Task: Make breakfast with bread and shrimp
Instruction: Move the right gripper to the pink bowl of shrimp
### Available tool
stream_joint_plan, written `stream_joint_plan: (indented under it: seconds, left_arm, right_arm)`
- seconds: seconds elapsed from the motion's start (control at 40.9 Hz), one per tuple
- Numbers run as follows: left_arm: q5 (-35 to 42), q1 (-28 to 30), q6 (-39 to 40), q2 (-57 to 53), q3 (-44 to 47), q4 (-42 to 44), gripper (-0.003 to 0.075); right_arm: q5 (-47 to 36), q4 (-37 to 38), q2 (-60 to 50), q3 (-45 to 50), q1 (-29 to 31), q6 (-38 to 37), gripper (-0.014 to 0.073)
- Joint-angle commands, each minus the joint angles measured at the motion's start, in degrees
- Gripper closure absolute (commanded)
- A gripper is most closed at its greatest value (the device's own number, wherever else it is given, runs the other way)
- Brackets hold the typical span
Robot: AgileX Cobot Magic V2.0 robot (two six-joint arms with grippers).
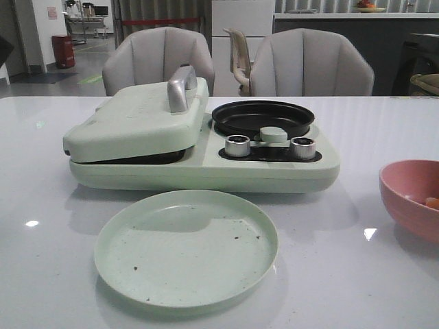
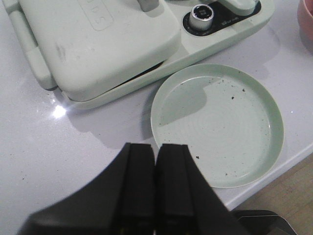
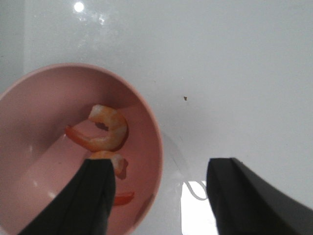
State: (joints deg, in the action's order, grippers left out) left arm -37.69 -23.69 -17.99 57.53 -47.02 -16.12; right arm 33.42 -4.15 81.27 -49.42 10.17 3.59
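Shrimp (image 3: 104, 129) (in pink bowl (image 3: 29, 98)) lies under spread right claw (image 3: 161, 196).

Glossy white table (image 1: 41, 274) with green breakfast maker (image 1: 206, 161), green plate (image 1: 186, 247), pink bowl (image 1: 411, 199).

You see a pale mint-green breakfast maker (image 1: 206, 157) with a black pan (image 1: 263, 118), silver knobs (image 1: 238, 145) and a silver lid handle (image 1: 180, 89). The mint-green plate (image 1: 186, 247) carries dark specks. The table (image 1: 41, 205) is glossy white. The bowl (image 3: 29, 147) is dusty pink; the shrimp (image 3: 105, 129) in it is orange with paler bands, and a second orange piece (image 3: 116, 164) may lie beside it. Both grippers' fingers (image 2: 139, 196) are black.
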Motion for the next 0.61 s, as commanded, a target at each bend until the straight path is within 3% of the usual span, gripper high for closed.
stream_joint_plan:
  seconds: [0.0,0.318,0.587]
  left_arm:
    - [4.2,-0.5,0.7,-1.0,-1.6,-0.9,0.0619]
    - [4.2,-0.5,0.7,-1.0,-1.6,-0.9,0.0619]
    - [4.2,-0.5,0.7,-1.0,-1.6,-0.9,0.0619]
  right_arm:
    - [-5.8,-0.7,2.1,-2.0,0.4,0.0,0.0076]
    - [-9.2,-0.7,10.6,-2.0,0.4,0.0,0.0096]
    - [-10.3,-0.7,10.9,-2.0,0.4,0.0,0.0368]
